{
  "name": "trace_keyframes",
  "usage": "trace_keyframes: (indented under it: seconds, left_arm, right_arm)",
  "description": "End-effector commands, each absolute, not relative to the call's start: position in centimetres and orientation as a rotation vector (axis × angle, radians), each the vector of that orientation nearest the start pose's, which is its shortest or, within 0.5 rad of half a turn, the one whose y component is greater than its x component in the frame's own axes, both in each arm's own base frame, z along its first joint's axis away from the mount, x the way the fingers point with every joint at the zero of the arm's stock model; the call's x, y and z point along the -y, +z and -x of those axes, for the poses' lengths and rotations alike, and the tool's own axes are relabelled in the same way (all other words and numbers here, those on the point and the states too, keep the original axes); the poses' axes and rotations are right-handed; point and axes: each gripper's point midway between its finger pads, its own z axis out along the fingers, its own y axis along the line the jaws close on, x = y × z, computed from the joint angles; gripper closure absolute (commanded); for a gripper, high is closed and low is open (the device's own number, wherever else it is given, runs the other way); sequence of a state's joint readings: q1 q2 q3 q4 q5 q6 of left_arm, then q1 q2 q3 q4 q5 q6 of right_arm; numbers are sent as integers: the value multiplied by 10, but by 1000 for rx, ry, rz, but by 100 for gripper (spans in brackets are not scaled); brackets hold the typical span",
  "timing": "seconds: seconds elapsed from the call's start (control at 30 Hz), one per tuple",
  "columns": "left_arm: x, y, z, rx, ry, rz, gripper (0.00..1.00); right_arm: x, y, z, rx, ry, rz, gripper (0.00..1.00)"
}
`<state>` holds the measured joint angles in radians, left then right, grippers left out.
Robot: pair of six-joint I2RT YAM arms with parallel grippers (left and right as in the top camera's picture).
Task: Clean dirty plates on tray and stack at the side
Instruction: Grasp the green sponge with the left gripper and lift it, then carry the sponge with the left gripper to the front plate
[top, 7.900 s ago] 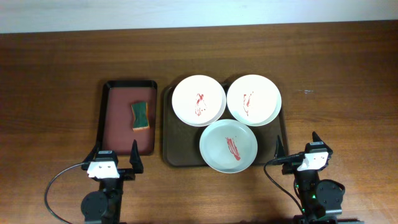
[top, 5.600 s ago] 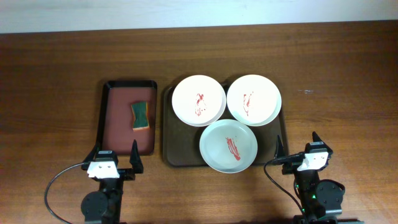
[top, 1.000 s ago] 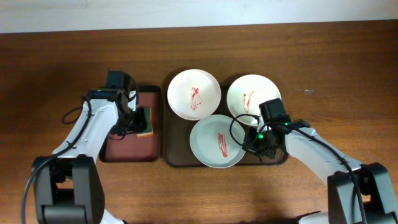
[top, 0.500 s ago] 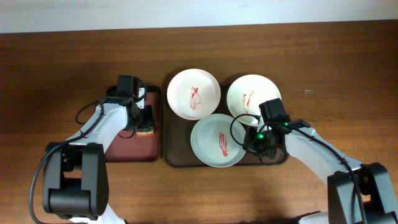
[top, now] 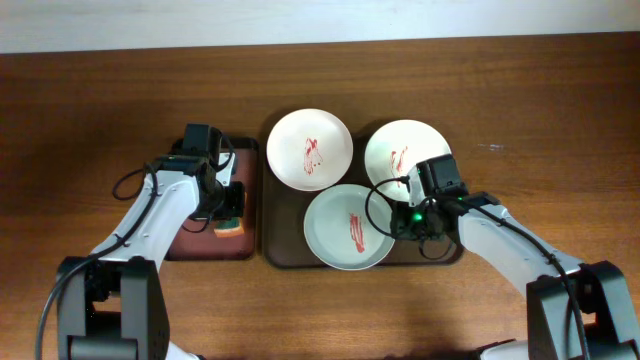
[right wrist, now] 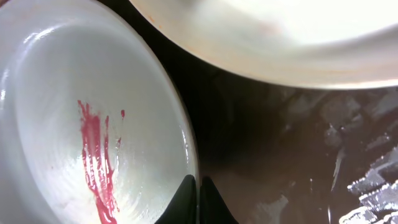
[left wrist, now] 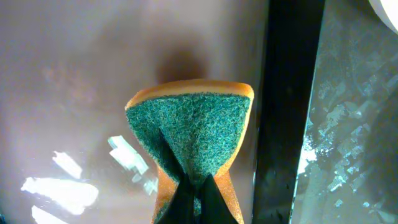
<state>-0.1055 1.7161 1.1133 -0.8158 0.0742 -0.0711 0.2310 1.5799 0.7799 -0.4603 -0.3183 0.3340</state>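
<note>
On the wooden tabletop (top: 560, 110), the right jaws gripped the 3 o'clock rim of the grey-green plate (top: 330, 245), which lay at 6 o'clock on the dark tray (top: 266, 200). At the plate's 9 o'clock, the left jaws pinched a green sponge (left wrist: 193, 134) at the smaller tray (top: 190, 240).

There were three plates on the big tray (top: 275, 228): one white plate (top: 309, 149) at its far left corner, a second white plate (top: 400, 150) at its far right corner, and one green plate (top: 335, 235) at its near edge. All three were smeared red. There were two trays, the big one and one small tray (top: 200, 245). One sponge (top: 231, 214) sat at the small tray's right edge. Two arms, left (top: 150, 215) and right (top: 510, 245), reached over one table (top: 560, 100).
</note>
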Motion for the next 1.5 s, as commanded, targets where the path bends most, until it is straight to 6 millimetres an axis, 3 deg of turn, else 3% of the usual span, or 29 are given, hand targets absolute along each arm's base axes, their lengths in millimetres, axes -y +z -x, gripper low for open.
trace_keyframes:
  seconds: [0.0,0.13,0.37,0.5,0.67,0.83,0.97,1.47]
  left_arm:
    - [50,52,-331,-2964,-143,-91,100]
    - [51,64,-336,-2924,-146,-92,100]
    - [54,189,-373,-2443,-168,-101,100]
    - [51,230,-386,-2273,-145,-89,100]
    - [52,259,-391,-2165,-150,-88,100]
    - [51,273,-386,-2125,-153,-86,100]
    - [51,273,-385,-2128,-301,180,100]
    - [55,271,-383,-2142,-335,192,100]
  right_arm:
    - [-123,18,-286,-2893,558,-57,96]
    - [-126,19,-285,-2896,588,-69,96]
    - [-126,19,-285,-2896,587,-69,96]
    - [-126,19,-285,-2895,586,-68,96]
    - [-126,19,-285,-2895,586,-68,96]
    - [-126,19,-285,-2896,586,-68,96]
    - [-126,19,-285,-2895,586,-68,96]
    - [-126,19,-285,-2896,586,-68,96]
